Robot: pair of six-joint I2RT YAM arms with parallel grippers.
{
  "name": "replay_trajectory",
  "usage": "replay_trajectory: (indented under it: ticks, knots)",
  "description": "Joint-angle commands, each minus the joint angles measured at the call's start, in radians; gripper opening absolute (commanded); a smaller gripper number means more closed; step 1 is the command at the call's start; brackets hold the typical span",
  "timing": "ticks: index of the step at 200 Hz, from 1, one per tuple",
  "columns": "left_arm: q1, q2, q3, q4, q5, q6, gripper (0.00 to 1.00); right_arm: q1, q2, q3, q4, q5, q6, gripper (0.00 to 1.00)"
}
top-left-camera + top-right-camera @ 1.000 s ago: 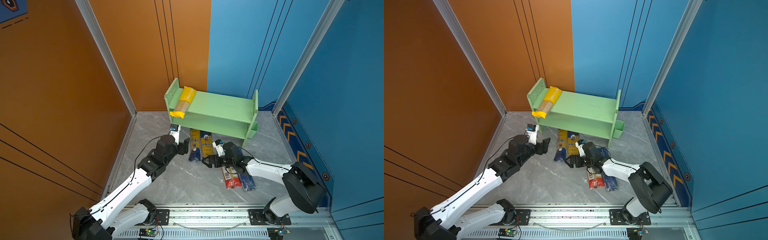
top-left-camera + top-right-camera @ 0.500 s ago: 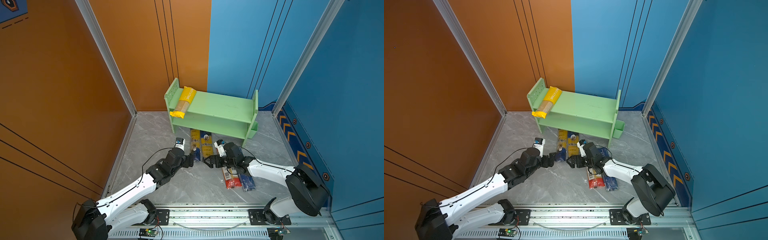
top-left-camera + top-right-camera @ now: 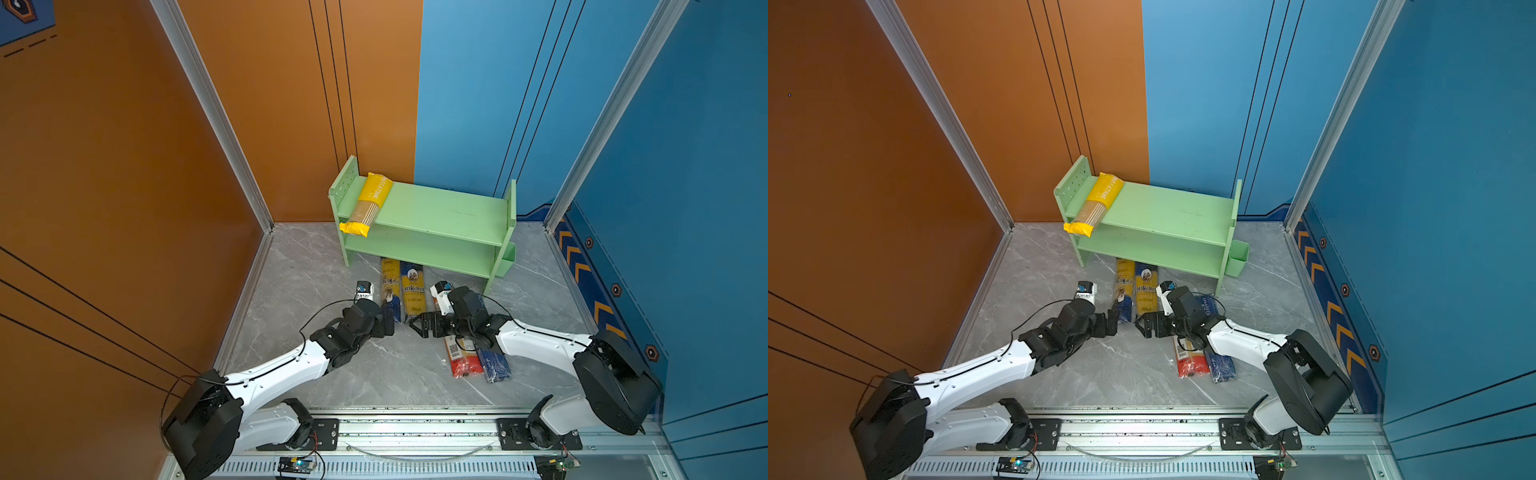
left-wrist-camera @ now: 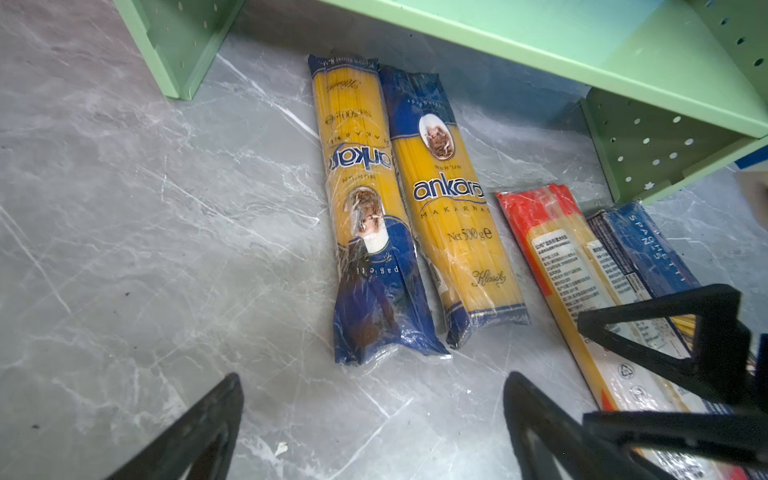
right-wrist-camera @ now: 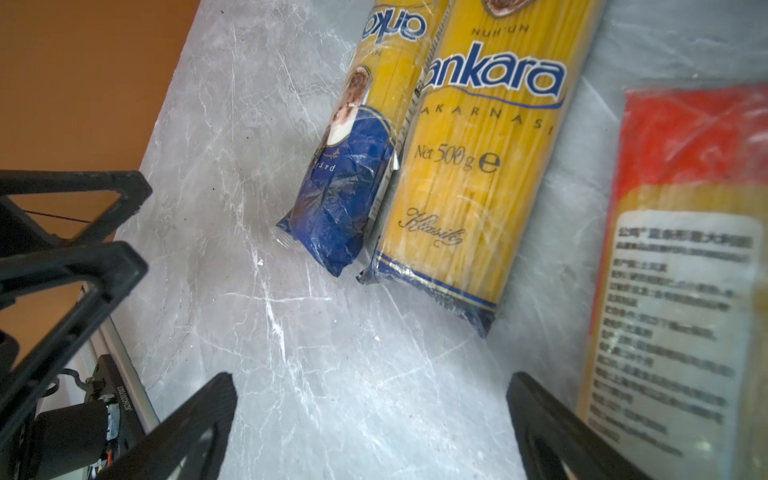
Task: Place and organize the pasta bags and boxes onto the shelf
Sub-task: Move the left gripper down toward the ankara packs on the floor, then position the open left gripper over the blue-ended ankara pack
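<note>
We work on a grey marble floor [image 3: 291,270], with an orange wall [image 3: 104,166] on the left and a blue wall [image 3: 685,166] on the right. The green shelf [image 3: 436,208] stands at the back, a yellow pack [image 3: 372,199] on its top tier. Before it lie a blue-and-yellow pack [image 4: 365,249], its twin [image 4: 453,224], a red-ended pack [image 4: 557,257] and a dark blue pack [image 4: 648,245]. Our left gripper [image 4: 372,380] and right gripper [image 5: 372,380] gape, empty.

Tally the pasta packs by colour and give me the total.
Yellow pack: 1
Blue-and-yellow ankara packs: 2
Red-ended clear pack: 1
Dark blue spaghetti box: 1
Total: 5
</note>
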Motion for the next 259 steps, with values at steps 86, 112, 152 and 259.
replay_trajectory:
  ticks: [86,112,152,259]
  knots:
    - [-0.009,0.181,0.038,0.038,0.008,-0.126,0.98,-0.021,-0.043,-0.028,-0.026,0.010,-0.018,1.00]
    - [-0.009,0.213,0.048,0.038,0.004,-0.140,0.98,-0.028,-0.053,-0.036,-0.026,0.009,-0.020,1.00]
    - [-0.009,0.263,0.067,0.035,0.006,-0.150,0.98,-0.036,-0.060,-0.053,-0.016,0.000,-0.018,1.00]
    - [-0.026,0.353,0.131,0.034,-0.005,-0.155,0.98,-0.051,-0.073,-0.083,0.004,-0.010,-0.014,1.00]
